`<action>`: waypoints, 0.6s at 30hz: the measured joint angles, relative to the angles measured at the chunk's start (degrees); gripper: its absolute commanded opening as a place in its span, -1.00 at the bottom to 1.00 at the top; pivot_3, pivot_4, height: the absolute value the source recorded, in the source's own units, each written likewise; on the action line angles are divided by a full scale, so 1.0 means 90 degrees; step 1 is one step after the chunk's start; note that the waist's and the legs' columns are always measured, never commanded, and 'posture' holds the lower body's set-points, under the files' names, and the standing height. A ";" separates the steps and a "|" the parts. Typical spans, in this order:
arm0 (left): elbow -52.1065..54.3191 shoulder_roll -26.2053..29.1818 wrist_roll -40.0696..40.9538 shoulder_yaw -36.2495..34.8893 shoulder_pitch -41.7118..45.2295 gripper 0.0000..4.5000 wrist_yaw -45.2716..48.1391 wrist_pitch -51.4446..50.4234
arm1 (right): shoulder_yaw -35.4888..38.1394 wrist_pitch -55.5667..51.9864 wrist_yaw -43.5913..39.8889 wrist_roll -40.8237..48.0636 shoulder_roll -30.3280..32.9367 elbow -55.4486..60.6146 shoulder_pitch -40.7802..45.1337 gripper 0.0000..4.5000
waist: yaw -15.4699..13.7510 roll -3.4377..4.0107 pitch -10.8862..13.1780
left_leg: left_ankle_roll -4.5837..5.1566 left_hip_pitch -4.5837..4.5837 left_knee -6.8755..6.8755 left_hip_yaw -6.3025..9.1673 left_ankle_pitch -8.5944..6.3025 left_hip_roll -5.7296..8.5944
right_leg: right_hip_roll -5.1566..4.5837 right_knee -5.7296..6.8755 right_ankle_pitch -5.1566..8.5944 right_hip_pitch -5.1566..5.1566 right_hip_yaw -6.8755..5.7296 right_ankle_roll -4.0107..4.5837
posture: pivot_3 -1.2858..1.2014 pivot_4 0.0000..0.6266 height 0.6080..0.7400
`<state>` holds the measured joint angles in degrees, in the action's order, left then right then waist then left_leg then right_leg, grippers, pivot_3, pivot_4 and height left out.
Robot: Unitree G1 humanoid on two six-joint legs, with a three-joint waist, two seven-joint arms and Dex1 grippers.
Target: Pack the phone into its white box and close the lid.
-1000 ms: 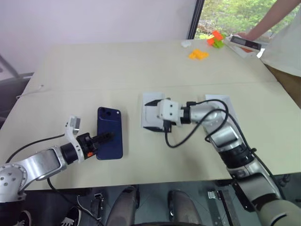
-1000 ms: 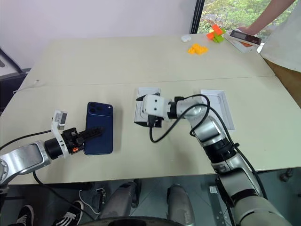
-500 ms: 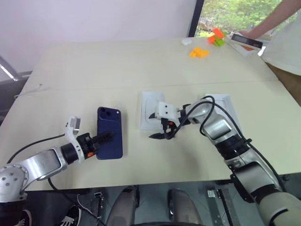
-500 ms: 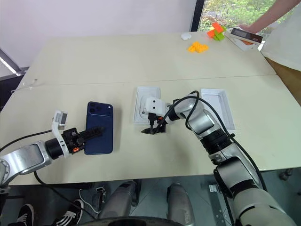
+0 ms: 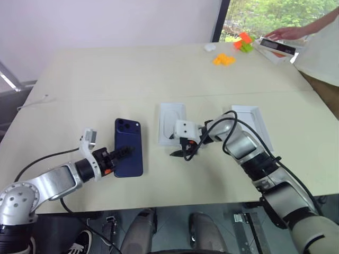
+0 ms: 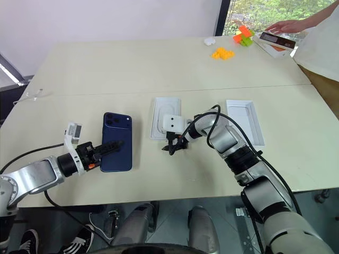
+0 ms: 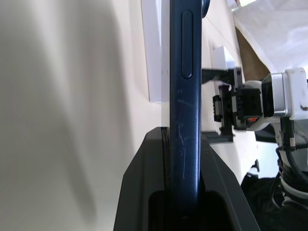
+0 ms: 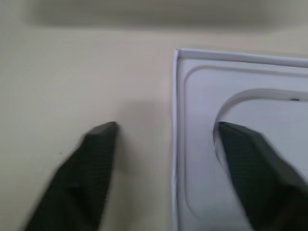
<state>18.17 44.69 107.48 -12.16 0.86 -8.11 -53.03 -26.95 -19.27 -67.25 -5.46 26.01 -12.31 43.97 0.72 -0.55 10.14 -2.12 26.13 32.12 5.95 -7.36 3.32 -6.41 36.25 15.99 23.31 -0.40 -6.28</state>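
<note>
The phone (image 5: 128, 147), dark navy with its camera cluster at the far end, is held back up above the table. My left gripper (image 5: 123, 153) is shut on the middle of its left side; in the left wrist view the phone's edge (image 7: 185, 86) runs between the two fingers. The white box (image 5: 172, 121), a shallow tray, lies to the phone's right. My right gripper (image 6: 170, 150) is open at the tray's near corner. In the right wrist view one finger (image 8: 98, 144) is over the table and the other over the tray (image 8: 192, 144). The lid (image 5: 251, 124) lies hollow side up further right.
At the far right a person's hand (image 5: 283, 33) rests by a flat device (image 5: 275, 46). Orange (image 5: 223, 60) and green-orange toy pieces (image 5: 243, 42) and a small white object (image 5: 210, 47) lie near the far edge. A table seam runs across behind the boxes.
My right gripper has dropped from over the tray to its near corner, turned downward, and its fingers have narrowed. The left gripper keeps its hold on the phone, almost still.
</note>
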 measured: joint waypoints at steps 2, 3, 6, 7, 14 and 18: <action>0.0000 -0.0003 0.0000 0.0006 0.0020 -1.00 -0.0045 0.0005 | -0.0013 0.0120 0.0071 -0.0114 0.0011 -0.0010 0.0001 -0.59 | -0.0001 0.0000 0.0000 | 0.0000 -0.0015 0.0000 0.0000 0.0000 0.0000 | 0.0000 0.0000 0.0000 -0.0014 0.0000 0.0000 | 0.03 -0.52 1.00; 0.0000 -0.0005 0.0000 0.0010 0.0026 -1.00 -0.0081 0.0007 | -0.0025 0.0231 0.0110 -0.0198 0.0033 -0.0010 0.0025 -0.74 | 0.0003 -0.0003 -0.0002 | -0.0001 -0.0030 -0.0001 -0.0001 -0.0001 -0.0001 | 0.0000 0.0000 0.0000 -0.0027 0.0001 0.0000 | 0.03 -0.52 1.00; 0.0002 -0.0016 0.0002 0.0016 0.0051 -1.00 -0.0103 0.0009 | -0.0028 0.0234 0.0185 -0.0262 0.0015 -0.0037 0.0025 -0.74 | 0.0005 -0.0003 -0.0002 | -0.0013 -0.0062 -0.0002 -0.0002 -0.0009 -0.0002 | -0.0001 0.0000 0.0001 -0.0055 0.0001 0.0002 | 0.03 -0.52 1.00; 0.0002 -0.0021 0.0004 0.0016 0.0052 -1.00 -0.0106 0.0009 | -0.0027 0.0225 0.0185 -0.0258 0.0007 -0.0037 0.0025 -0.74 | 0.0002 -0.0003 -0.0002 | -0.0015 -0.0071 -0.0001 -0.0001 -0.0010 -0.0003 | -0.0002 0.0000 0.0001 -0.0064 0.0001 0.0002 | 0.03 -0.52 1.00; 0.0011 -0.0010 0.0030 -0.0011 0.0030 -1.00 -0.0120 0.0023 | 0.0364 -0.0533 -0.0272 0.0408 0.0355 0.1189 -0.0498 -0.74 | -0.0030 -0.0003 -0.0002 | -0.0012 -0.0064 -0.0007 0.0001 -0.0012 -0.0001 | -0.0006 -0.0005 0.0003 -0.0061 0.0002 0.0000 | 0.03 -0.52 1.00; 0.0018 0.0010 -0.0011 -0.0067 0.0131 -1.00 -0.0121 0.0110 | 0.0630 -0.1157 -0.0513 0.1012 0.0792 0.2420 -0.1129 -0.74 | -0.0021 -0.0003 -0.0002 | -0.0012 -0.0066 -0.0008 0.0000 -0.0014 -0.0003 | -0.0016 -0.0005 0.0004 -0.0060 0.0002 -0.0001 | 0.03 -0.52 1.00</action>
<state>18.33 44.78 107.39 -12.77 2.05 -9.19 -52.04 -21.28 -29.69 -71.87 3.65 33.13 9.47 33.81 0.54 -0.57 10.12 -2.23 25.54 32.05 5.96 -7.49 3.29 -6.55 36.21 16.02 22.77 -0.38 -6.29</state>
